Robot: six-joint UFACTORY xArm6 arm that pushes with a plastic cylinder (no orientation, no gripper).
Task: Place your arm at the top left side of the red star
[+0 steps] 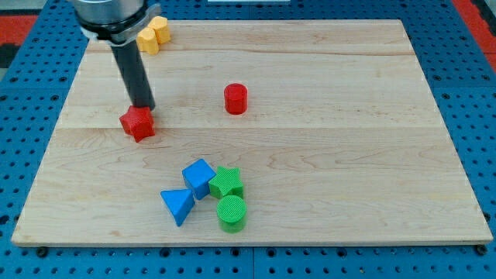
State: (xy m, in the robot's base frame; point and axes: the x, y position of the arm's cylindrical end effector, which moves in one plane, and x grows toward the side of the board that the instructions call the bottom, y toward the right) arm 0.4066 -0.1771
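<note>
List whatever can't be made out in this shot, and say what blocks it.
- Camera view: whether my tip touches the red star or sits just behind it; the rod's end meets the star's top edge.
- Camera view: the left part of the yellow block, covered by the arm, so its shape is unclear.
- Camera view: the arm above the rod, cut off by the view's top edge.

One camera looks down at an angle across the whole wooden board (pixel 310 155) (fairly near).

bright, even light | soft faint shadows | sharp focus | no glare
</note>
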